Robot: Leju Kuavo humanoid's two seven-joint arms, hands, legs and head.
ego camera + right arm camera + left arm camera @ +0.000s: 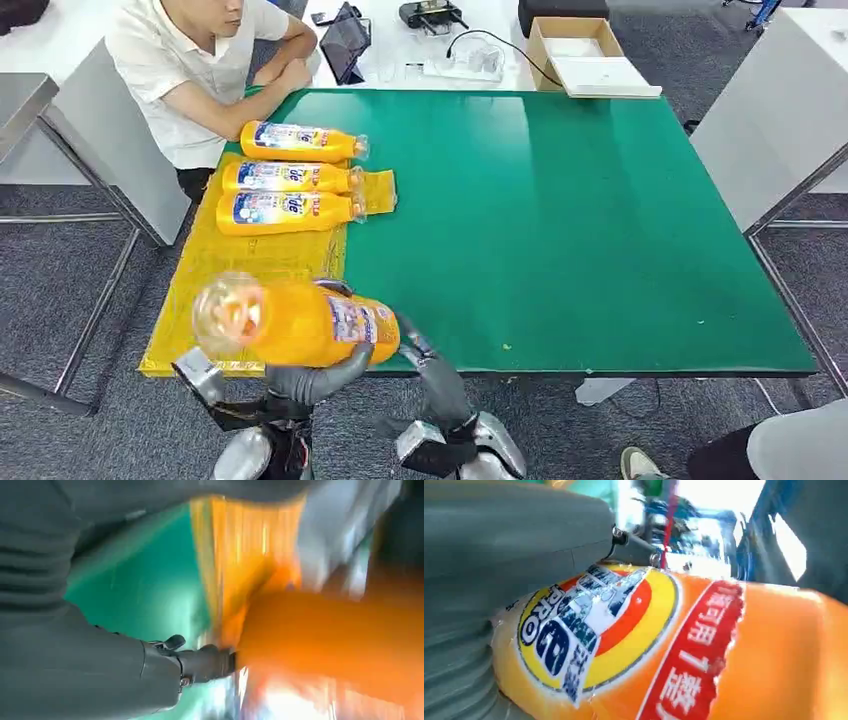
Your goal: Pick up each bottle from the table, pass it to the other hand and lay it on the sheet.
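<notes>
Left hand point(318, 382) grips orange bottle point(300, 322) from below, right hand point(425, 365) touching its right end, grip unclear.
Bottle held sideways above near edge of yellow sheet point(250, 262); three bottles point(288, 178) lie farther back.

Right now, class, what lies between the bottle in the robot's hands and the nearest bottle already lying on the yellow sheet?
In the head view, only bare yellow sheet lies between the held bottle and the nearest laid bottle.

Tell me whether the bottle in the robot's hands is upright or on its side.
On its side: the orange detergent bottle is held horizontally above the table's near edge, its cap end pointing left, cradled by the left robot hand from beneath.
</notes>
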